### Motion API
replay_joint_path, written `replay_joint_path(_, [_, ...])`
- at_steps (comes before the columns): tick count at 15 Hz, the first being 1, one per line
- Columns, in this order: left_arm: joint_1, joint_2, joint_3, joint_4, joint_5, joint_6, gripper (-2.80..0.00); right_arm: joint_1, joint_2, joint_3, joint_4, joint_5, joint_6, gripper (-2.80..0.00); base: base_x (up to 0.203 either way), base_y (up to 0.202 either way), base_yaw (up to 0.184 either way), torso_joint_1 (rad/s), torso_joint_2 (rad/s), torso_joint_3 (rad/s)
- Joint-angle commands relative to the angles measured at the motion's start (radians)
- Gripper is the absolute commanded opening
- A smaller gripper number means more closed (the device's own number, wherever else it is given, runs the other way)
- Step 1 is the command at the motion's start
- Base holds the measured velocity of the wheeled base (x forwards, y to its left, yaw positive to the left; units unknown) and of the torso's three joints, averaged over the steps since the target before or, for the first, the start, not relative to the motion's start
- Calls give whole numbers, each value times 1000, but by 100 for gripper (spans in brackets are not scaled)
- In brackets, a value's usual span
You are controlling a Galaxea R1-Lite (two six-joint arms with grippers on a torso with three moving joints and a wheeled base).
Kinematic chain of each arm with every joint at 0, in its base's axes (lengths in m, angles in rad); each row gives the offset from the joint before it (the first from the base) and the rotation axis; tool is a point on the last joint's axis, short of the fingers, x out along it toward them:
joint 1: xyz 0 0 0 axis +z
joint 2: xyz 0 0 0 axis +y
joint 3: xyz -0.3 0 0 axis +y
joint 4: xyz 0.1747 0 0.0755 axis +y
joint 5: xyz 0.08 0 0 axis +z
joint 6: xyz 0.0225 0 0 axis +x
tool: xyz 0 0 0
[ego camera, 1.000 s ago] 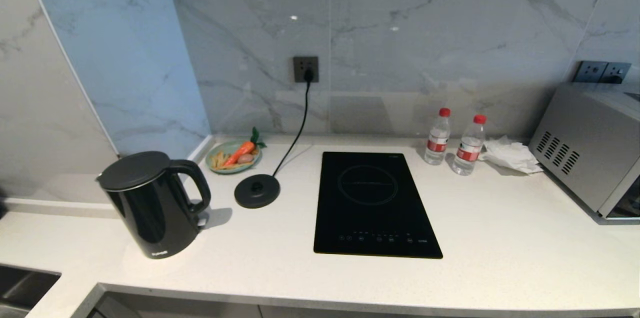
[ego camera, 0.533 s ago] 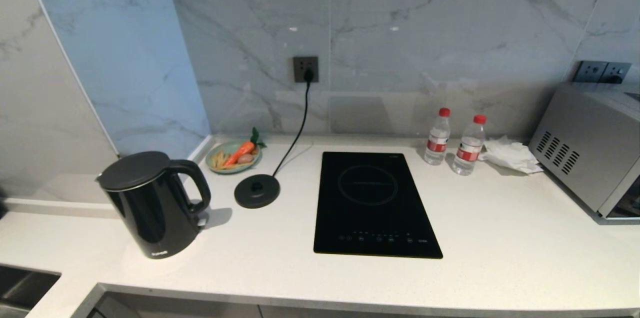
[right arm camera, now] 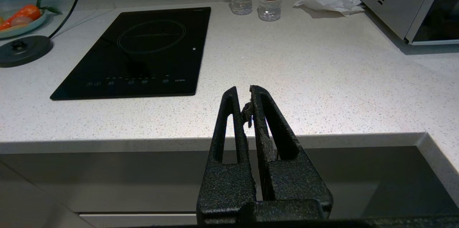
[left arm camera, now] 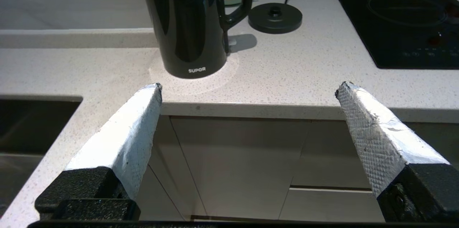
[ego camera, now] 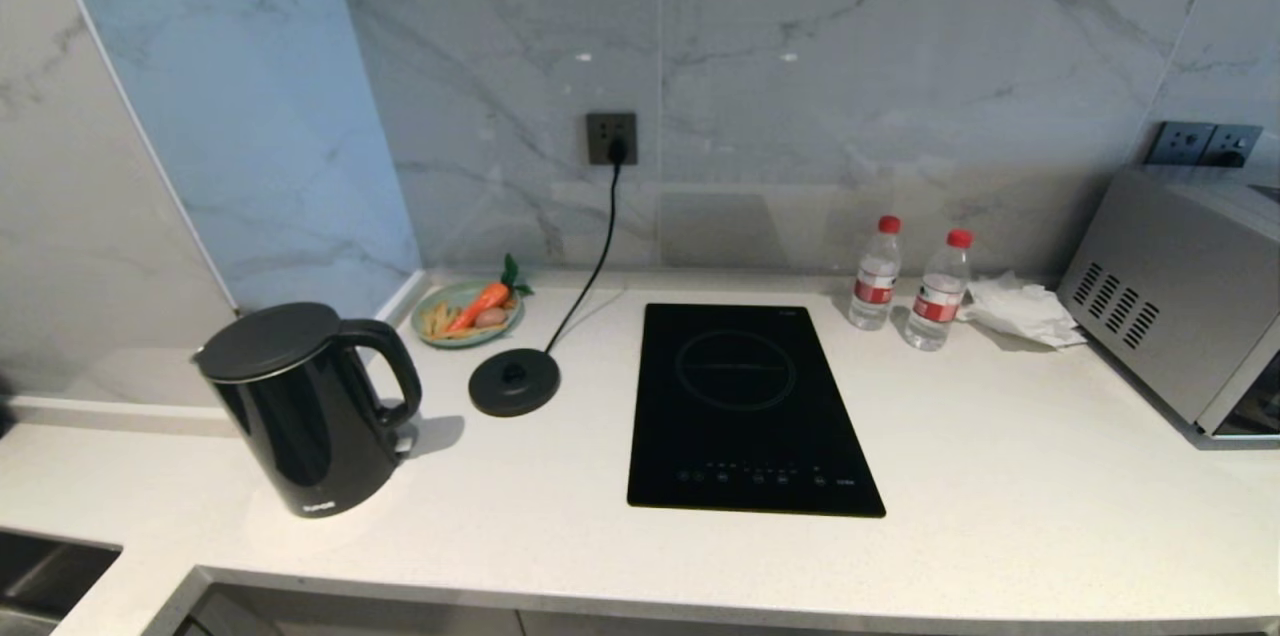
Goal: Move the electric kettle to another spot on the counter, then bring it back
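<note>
The electric kettle (ego camera: pixel 305 406) stands just where it stood a second ago, upright on the counter (ego camera: pixel 1000 486), left of the round black base disc (ego camera: pixel 514 382) and off it; nothing in the head view has shifted. Its tall body is glossy black under a flat matte lid, its looped handle turned toward the disc. The left gripper (left arm camera: pixel 248 90), white textured pads spread wide and empty, hangs before the counter edge, facing the kettle. The right gripper (right arm camera: pixel 244 96), fingers pressed together on nothing, sits before the edge right of the disc, past the smooth glass hob (ego camera: pixel 745 406).
</note>
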Motion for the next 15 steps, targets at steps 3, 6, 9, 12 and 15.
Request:
replay_joint_path(3, [-1, -1, 8, -5, 1, 3, 0, 1, -1, 0, 0, 0, 0, -280, 0, 0, 0, 0, 0, 0])
replay_joint_path(6, [-1, 0, 24, -56, -1, 6, 0, 1, -1, 0, 0, 1, -1, -280, 0, 0, 0, 0, 0, 0])
replay_joint_path(9, [-1, 0, 24, -57, 2, -8, 0, 1, -1, 0, 0, 0, 0, -280, 0, 0, 0, 0, 0, 0])
replay_joint_path(12, [0, 0, 24, -59, 2, -9, 0, 1, -1, 0, 0, 0, 0, -280, 0, 0, 0, 0, 0, 0])
replay_joint_path(15, [0, 0, 28, -66, 4, -13, 0, 1, -1, 0, 0, 0, -1, -280, 0, 0, 0, 0, 0, 0])
